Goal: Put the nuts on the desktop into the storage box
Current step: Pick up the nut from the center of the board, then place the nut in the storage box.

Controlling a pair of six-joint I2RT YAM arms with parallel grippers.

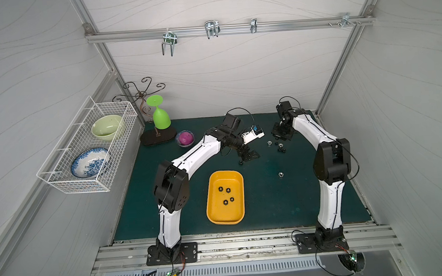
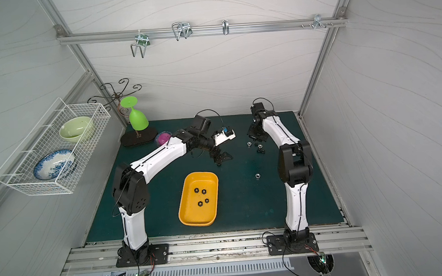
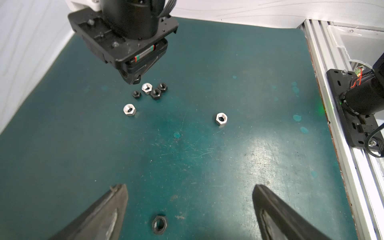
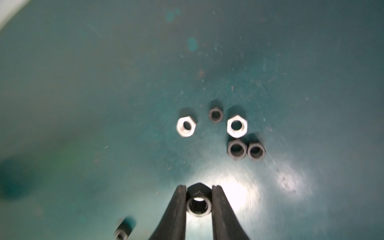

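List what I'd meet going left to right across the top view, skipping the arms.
White wire basket, inverted green plastic goblet, small bowl holding a pink ball, shallow yellow plastic storage box, lone silver hexagonal nut.

Soft, even white light falls from overhead in both top views, bright on the pale walls and leaving only faint shadows on the desktop (image 1: 271,206). In the right wrist view a hard white glare sits on that surface. There the nuts (image 4: 236,126) are smeared by blur, and the black nut (image 4: 198,204) nearest the lens looks soft. The left wrist view is sharper, with a paler sheen.
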